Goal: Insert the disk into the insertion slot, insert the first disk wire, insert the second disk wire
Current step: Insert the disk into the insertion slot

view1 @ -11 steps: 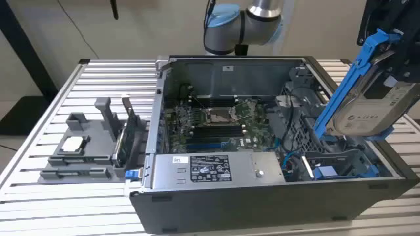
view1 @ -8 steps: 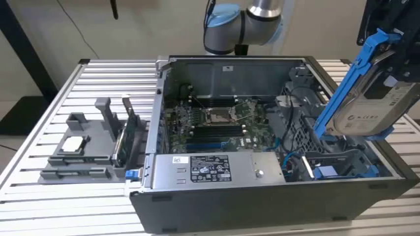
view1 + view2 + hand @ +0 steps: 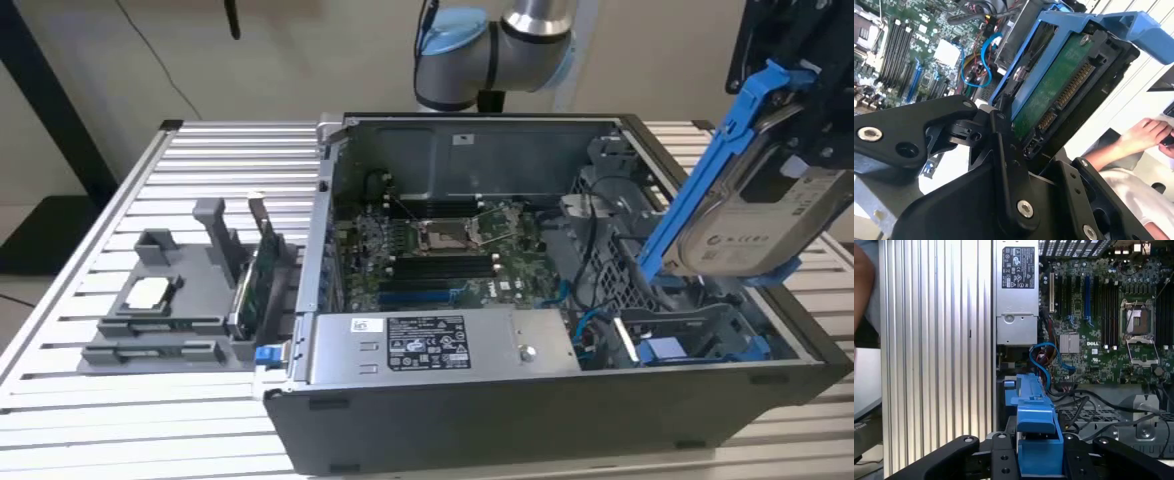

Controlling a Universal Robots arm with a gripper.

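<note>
Clamping the disk [image 3: 767, 215] by one end of its blue carrier, the gripper [image 3: 1040, 462] has its jaws closed on either side of the plastic. In the first wrist view the blue frame sits squeezed between the black jaws. In the exterior view the disk hangs at about three o'clock, steeply tilted with its label side out, above the open computer case [image 3: 534, 425] and touching nothing there. The insertion slot [image 3: 694, 330] lies below it at about four o'clock, blue rails showing, with no drive seated in it as far as can be seen.

The likeliest trouble is the tilt. If the disk goes down at this angle, its low corner may catch a rail or the case wall and jam. The hold is on the carrier alone, at one end, so a knock could twist the disk in the jaws. The blue cables [image 3: 583, 320] curl just beside the slot — they could be pinched under the carrier.

Room is tight: the perforated cage [image 3: 607, 265] stands on the slot's eleven o'clock side and the case rim at three o'clock. Above the slot the way is open. A person's hand [image 3: 1144, 135] rests well apart from the disk in the second wrist view.
</note>
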